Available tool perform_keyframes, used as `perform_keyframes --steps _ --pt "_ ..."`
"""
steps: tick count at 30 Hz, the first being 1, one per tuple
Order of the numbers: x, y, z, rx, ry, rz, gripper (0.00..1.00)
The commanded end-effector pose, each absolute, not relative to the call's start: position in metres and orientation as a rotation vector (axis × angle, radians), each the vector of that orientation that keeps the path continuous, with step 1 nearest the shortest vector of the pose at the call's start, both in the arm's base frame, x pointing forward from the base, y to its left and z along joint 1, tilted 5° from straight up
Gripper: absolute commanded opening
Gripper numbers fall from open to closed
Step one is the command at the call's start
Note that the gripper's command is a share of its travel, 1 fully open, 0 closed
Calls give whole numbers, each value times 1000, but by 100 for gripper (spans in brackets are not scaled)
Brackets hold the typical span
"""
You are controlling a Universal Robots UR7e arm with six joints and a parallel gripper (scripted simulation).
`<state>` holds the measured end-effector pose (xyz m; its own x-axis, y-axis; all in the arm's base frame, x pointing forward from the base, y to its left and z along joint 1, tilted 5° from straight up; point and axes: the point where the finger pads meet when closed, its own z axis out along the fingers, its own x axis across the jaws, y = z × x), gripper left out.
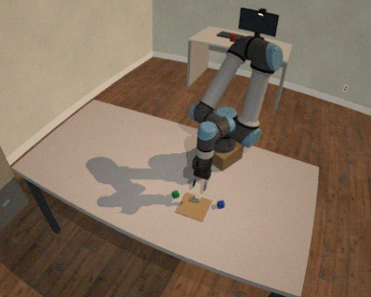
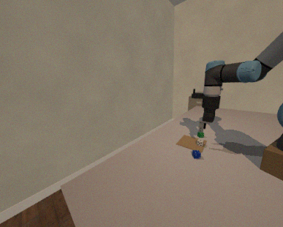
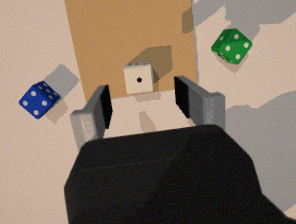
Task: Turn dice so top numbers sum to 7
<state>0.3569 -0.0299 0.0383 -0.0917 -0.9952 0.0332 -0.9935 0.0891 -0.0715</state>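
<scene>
While the hand (image 3: 142, 102) hangs above the counter (image 1: 107, 144) with its two grey fingers spread fully wide and nothing between them, the three dice lie apart below it. At the far left of the wrist view, the blue die (image 3: 39, 99) rests on the bare counter, off the mat, near its left edge; its upper face shows several white pips, too blurred to count surely. Toward the centre, the tan mat (image 3: 125, 40) fills the upper middle of the frame, lying flat. On it, close to its lower edge, sits the white die (image 3: 138, 78), flat on a face, with a single black pip on top. It lies just beyond the fingertips, not touched by either one. At the upper right of the frame, the green die (image 3: 231, 45) lies on the counter, beyond the mat's right edge, clear of it.

Seen from the top view, the arm reaches down from its wooden base block (image 1: 229, 157) to the mat (image 1: 194, 208), with the green die (image 1: 175, 194) at the mat's left and the blue die (image 1: 220, 204) at its right.
</scene>
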Motion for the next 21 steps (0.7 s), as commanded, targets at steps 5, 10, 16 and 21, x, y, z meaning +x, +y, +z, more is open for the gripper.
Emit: perform_keyframes --steps 5,10,16,21 --pt "359 -24 38 -2035 2356 -117 100" --pt "361 -19 38 -1979 2401 -115 100" --pt "364 -3 36 -1815 2522 -111 100" --pt "365 14 35 -1634 2637 -107 100"
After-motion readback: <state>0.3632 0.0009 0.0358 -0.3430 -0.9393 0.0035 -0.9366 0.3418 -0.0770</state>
